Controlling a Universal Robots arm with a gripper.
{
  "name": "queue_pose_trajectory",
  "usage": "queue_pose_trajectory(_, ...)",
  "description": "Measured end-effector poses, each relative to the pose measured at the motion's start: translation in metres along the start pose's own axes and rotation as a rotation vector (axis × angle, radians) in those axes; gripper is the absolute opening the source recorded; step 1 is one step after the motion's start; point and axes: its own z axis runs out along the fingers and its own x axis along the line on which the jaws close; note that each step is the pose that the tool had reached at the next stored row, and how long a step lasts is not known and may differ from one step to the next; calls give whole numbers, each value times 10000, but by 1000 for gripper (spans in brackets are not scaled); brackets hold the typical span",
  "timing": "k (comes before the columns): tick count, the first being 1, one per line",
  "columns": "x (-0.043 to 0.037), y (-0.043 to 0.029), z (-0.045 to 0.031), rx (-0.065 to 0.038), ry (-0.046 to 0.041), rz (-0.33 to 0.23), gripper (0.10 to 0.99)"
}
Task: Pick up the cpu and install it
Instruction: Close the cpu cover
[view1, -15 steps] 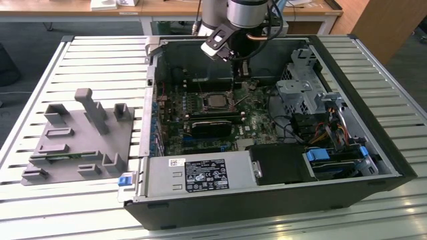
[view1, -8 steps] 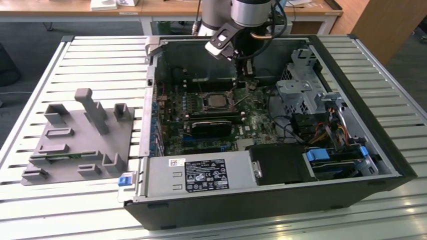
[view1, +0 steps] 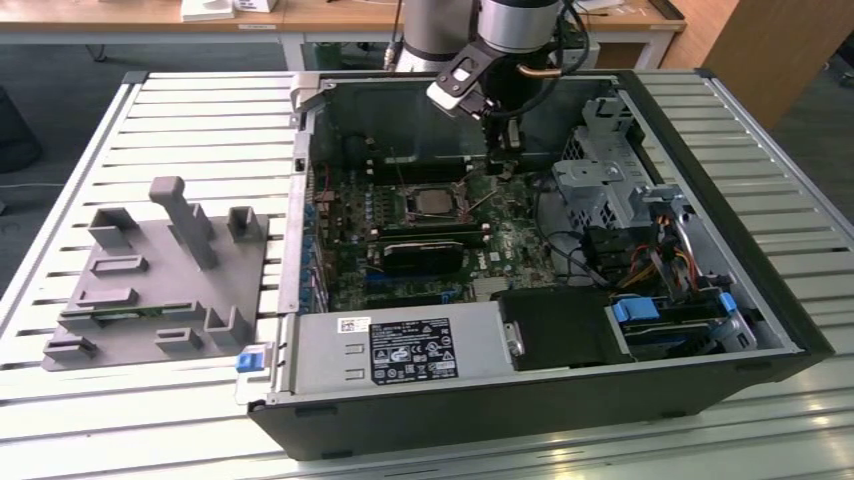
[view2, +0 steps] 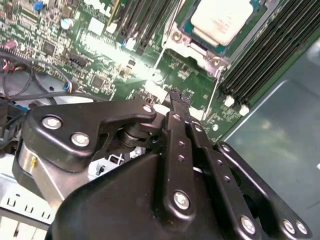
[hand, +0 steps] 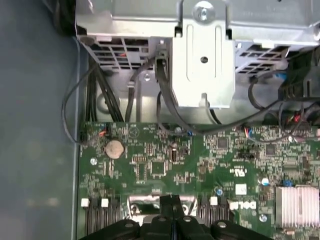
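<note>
The cpu (view1: 430, 201) lies flat in its socket on the green motherboard (view1: 514, 245) inside the open computer case, its silvery top facing up. The second wrist view shows the cpu (view2: 220, 17) inside the socket's metal frame, with a thin wire lever beside it. My gripper (view1: 505, 166) hangs inside the case, just toward the exterior view's right of the socket and low over the board. In both wrist views the black fingers (view2: 176, 107) are pressed together with nothing between them, and the gripper (hand: 171, 201) is a short way from the cpu without touching it.
The case walls (view1: 707, 150) box in the arm. A black block (view1: 427, 252) lies in front of the socket, with a power supply (view1: 400, 345) nearer still. A metal drive cage (view1: 607, 180) and cables (view1: 601, 265) crowd the right. A grey fixture plate (view1: 160, 270) stands outside on the slatted table.
</note>
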Motion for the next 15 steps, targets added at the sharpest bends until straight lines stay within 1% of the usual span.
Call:
queue_pose_trajectory(5,49,38,0,0,-1,-4,106)
queue_pose_trajectory(11,53,132,8,0,0,-5,106)
queue_pose_trajectory(15,57,179,16,0,0,-4,106)
